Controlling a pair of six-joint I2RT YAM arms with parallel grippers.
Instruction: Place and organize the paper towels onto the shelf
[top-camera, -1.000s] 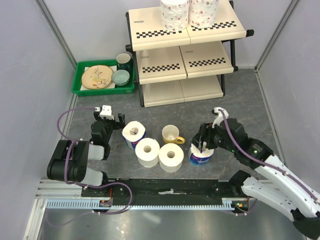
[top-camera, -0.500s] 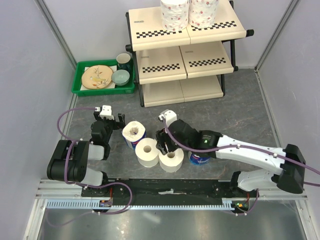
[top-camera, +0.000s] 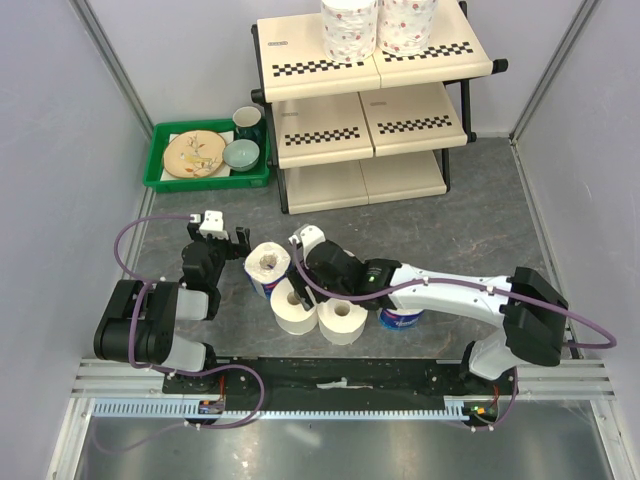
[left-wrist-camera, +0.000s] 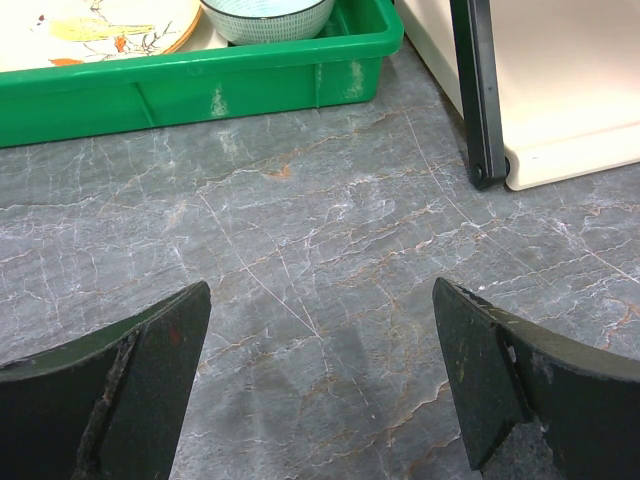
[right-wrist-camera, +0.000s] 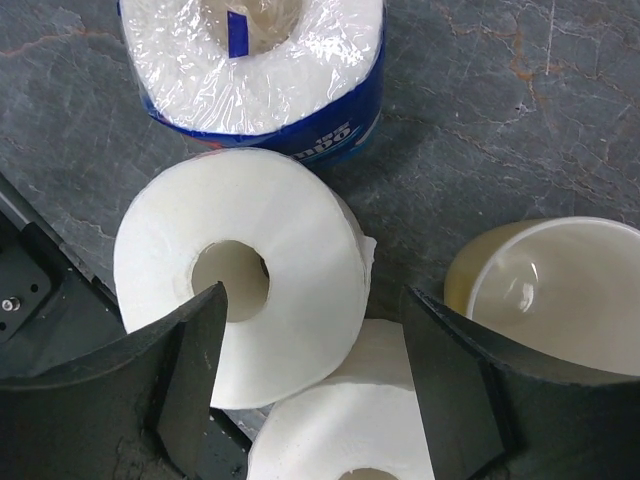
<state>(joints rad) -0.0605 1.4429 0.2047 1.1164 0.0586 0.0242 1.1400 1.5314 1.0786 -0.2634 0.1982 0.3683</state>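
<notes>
Grey marbled table (top-camera: 480, 215) with shelf (top-camera: 370, 120), green tray (top-camera: 200, 184), yellow mug (right-wrist-camera: 560, 290) and four paper towels (top-camera: 345, 318)

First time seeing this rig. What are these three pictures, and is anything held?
Two robot arms are bolted at a table's near edge. The wide picture comes from a fixed camera overhead. The other two come from a camera on each wrist, looking past its own claw. The left claw is open over bare tabletop, holding nothing. The right claw is open above a plain roll, empty. On the table: three more rolls, a yellow mug and a green tray. The shelf at the back has two rolls on top.
</notes>
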